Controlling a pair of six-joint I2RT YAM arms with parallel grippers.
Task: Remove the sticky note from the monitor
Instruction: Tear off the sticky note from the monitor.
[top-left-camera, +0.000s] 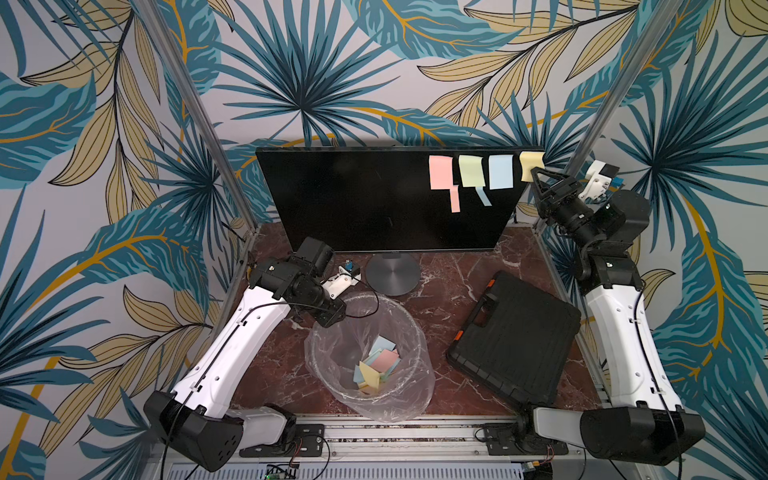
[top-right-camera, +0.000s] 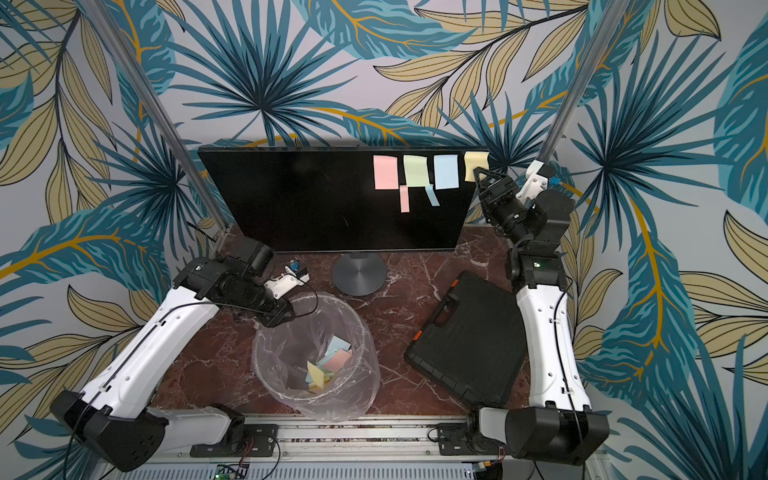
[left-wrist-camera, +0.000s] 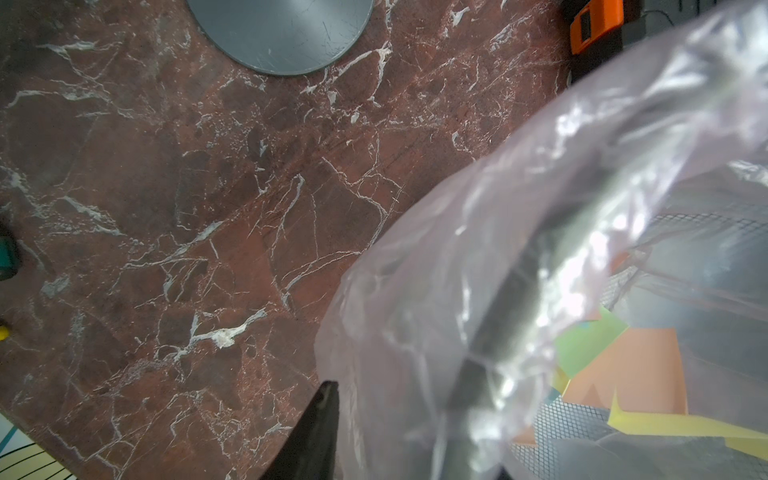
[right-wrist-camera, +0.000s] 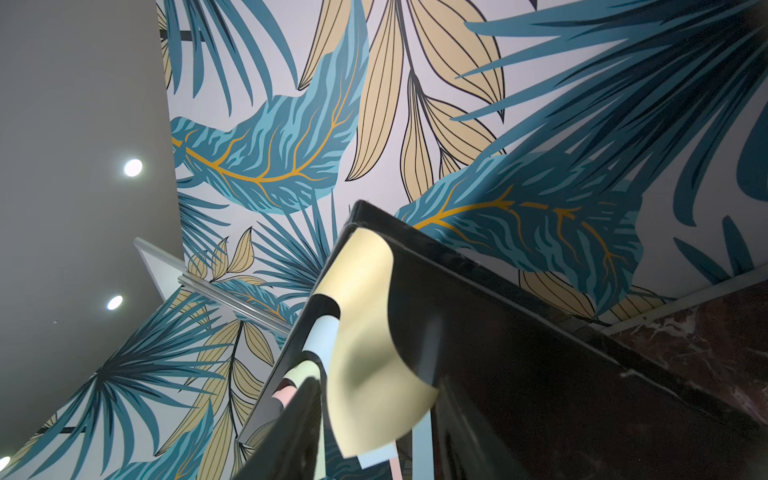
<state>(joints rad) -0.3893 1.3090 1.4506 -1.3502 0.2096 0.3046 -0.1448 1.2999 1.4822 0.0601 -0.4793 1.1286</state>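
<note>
Reaching for the monitor's (top-left-camera: 353, 199) upper corner on the robot's right, the right gripper (top-left-camera: 535, 174) sits at the lower edge of the yellow sticky note (top-left-camera: 531, 160). The note is stuck to the screen by its top and curls away from the glass. The jaws have not yet pinched the paper. The left gripper (top-left-camera: 330, 319) is clenched at the rim of the plastic-lined bin (top-left-camera: 417, 328); whether it holds the liner is unclear.

The likely risks: a grip too shallow on the curled edge could let the paper slip free, a skewed pull could tear it, and a finger pressed forward could scrape the screen or rock the display on its slim stand.

Counted: one monitor with four sticky notes in a row (pink, green, blue, yellow). Two narrow slips, pink and blue, show beneath them and may be reflections. There is also one bin holding several discarded notes (top-left-camera: 380, 363) and one black case (top-left-camera: 515, 336).
</note>
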